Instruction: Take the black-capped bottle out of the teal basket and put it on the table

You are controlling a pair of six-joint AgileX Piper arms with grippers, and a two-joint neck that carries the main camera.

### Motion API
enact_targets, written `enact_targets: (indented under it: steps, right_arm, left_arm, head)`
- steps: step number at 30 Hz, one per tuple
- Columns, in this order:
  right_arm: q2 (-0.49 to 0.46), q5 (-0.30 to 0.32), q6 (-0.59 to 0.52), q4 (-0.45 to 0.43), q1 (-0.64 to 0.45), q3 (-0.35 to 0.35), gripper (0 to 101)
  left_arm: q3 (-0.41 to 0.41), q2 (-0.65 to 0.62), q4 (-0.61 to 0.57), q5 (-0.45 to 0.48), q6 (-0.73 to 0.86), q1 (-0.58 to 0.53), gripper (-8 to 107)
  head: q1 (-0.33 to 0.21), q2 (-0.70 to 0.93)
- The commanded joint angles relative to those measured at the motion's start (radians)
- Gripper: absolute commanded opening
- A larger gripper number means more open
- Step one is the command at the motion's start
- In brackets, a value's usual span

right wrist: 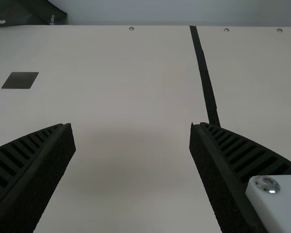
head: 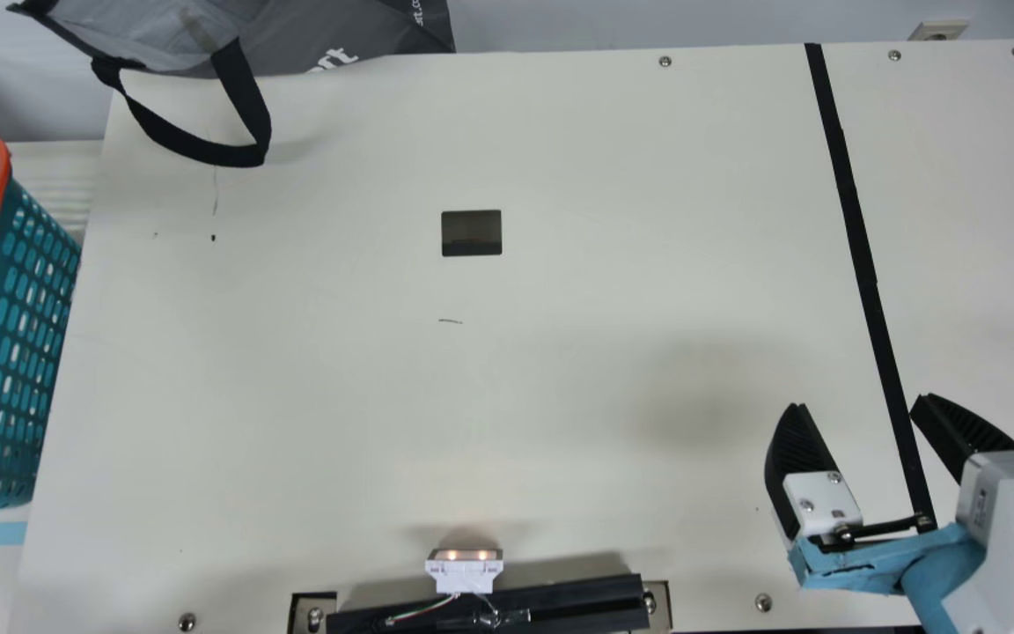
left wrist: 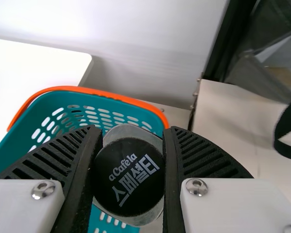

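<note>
A pale wall stands behind the cream table, the teal basket off its left edge. At the basket, the left gripper pinches the black-capped bottle, cap end facing the wrist camera, long axis running away from it. The cap is round with white lettering, silvery-rimmed; it hides the body, so I can't tell whether that's inside or above the basket. Near right, the right gripper gapes wide, holding nothing.
</note>
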Motion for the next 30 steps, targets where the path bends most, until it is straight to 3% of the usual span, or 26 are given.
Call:
enact_targets:
  steps: [1, 30]
  right_arm:
    - [0.0, 0.0, 0.0, 0.0, 0.0, 0.0, 91]
    - [0.0, 0.0, 0.0, 0.0, 0.0, 0.0, 91]
  left_arm:
    - [-0.001, -0.014, 0.018, 0.007, -0.024, -0.028, 0]
    - [0.022, -0.098, 0.294, 0.063, -0.369, -0.453, 0]
  head:
    - [-0.004, 0.008]
    - [-0.004, 0.008]
